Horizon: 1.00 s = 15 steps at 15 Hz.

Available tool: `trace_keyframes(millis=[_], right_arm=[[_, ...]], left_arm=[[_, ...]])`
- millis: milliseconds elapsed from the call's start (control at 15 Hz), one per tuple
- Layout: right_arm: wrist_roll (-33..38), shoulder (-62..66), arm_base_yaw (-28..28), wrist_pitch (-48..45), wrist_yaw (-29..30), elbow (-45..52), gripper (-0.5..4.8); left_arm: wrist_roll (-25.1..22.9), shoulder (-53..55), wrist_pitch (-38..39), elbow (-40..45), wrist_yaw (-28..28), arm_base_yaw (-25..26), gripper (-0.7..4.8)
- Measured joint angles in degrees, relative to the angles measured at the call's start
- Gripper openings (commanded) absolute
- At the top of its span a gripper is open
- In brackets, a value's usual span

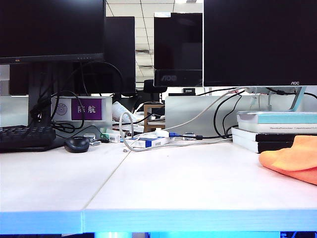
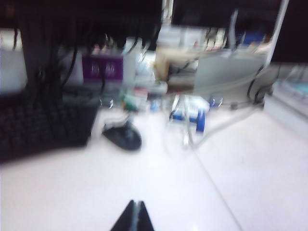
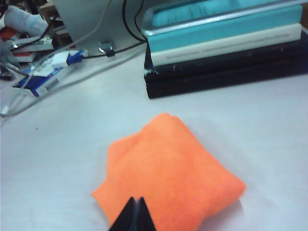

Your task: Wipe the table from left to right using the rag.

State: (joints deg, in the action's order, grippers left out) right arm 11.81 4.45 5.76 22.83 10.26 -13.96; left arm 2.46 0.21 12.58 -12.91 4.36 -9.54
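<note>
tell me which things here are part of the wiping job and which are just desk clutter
Part of the job:
- rag, lying loose at the table's right end, below the shut right gripper
- table
- left gripper, shut, over the left half

Just lying about:
- mouse
- keyboard
- stack of books
- monitors
- cables
</note>
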Motion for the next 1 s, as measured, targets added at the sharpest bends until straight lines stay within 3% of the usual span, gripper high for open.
trace_keyframes(millis=[67,133,467,733,1000], right_arm=[[0.0,-0.4,0.0,0.3,0.0,0.0,-0.05],[0.0,-0.9,0.0,0.7,0.0,0.0,-0.05],[0.0,-0.9,0.0,0.7,0.0,0.0,-0.05],[0.0,-1.0,0.0,0.7,0.0,0.0,-0.05],[0.0,-1.1,0.0,0.7,0.0,0.0,-0.05]], left_arm=[[0.0,0.0,0.0,0.6,-0.3,0.0,-0.06],[0.0,0.0,-0.5,6.0,-5.9,0.0,-0.05],[-0.2,0.0,0.6,8.4,-3.5,0.3,-0.06],[-0.3,0.0,2.4,10.5,2.1,12.7,-0.06],[-1.8,0.0,0.7,10.8,1.6,14.2,-0.04]])
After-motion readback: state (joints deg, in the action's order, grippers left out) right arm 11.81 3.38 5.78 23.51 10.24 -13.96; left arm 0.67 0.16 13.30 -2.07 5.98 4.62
